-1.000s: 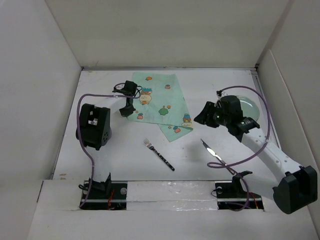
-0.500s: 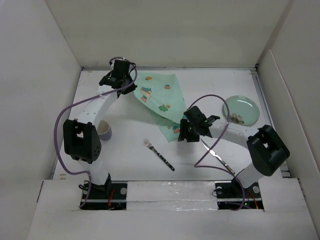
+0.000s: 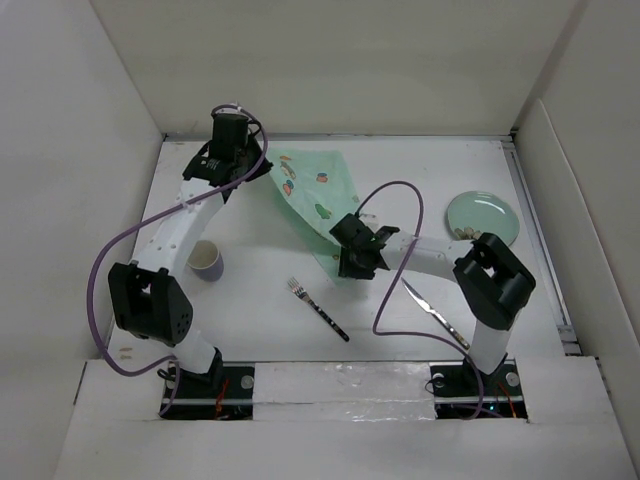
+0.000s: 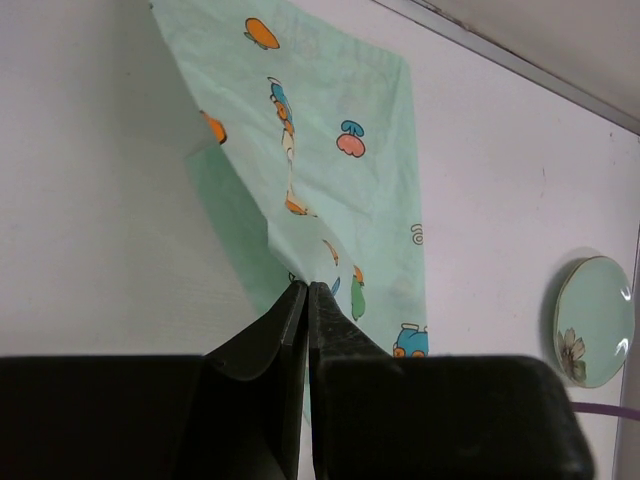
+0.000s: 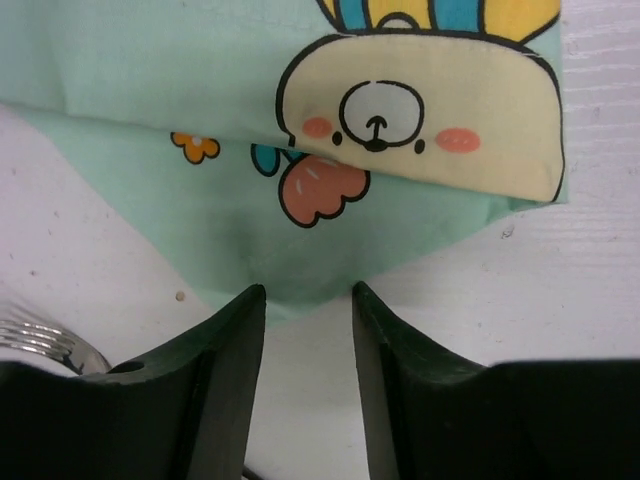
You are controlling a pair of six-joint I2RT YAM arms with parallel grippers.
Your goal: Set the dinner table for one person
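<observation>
Table [image 3: 255, 310]: white, matte, walled on three sides, both arm bases at its near edge; it carries everything below.

Cloth [image 3: 318, 195]: mint green w/ cartoon print, on the far-ctr part of the table, running diagonally from far L to a pointed corner nearer ctr. Wrist views show it folded over itself: one layer w/ a bear face lies on top of a plainer layer [image 5: 200, 100], and the far end rises off the table in a crease [image 4: 330, 170].

L arm [image 3: 175, 230]: stretched along the L side toward the far L corner of the cloth. R arm [image 3: 440, 255]: bent across ctr, wrist over the cloth's near corner.

Plate [image 3: 482, 215]: pale green, flower at one edge, far R, well apart from the cloth; also seen from the L wrist [image 4: 597, 320].

Cup [image 3: 207, 260]: upright, L side, just beside the L arm.

Knife [image 3: 432, 310]: diagonal, near R, beside the R arm.

Fork [image 3: 318, 308]: diagonal, near ctr, tines toward the cloth; tines just show in the R wrist view [image 5: 40, 340].

L fingers [image 4: 298, 305]: pressed together, pinching the cloth's raised edge.

R fingers [image 5: 240, 340]: spread, low over the table, the cloth's corner tip btwn them, not clamped
</observation>
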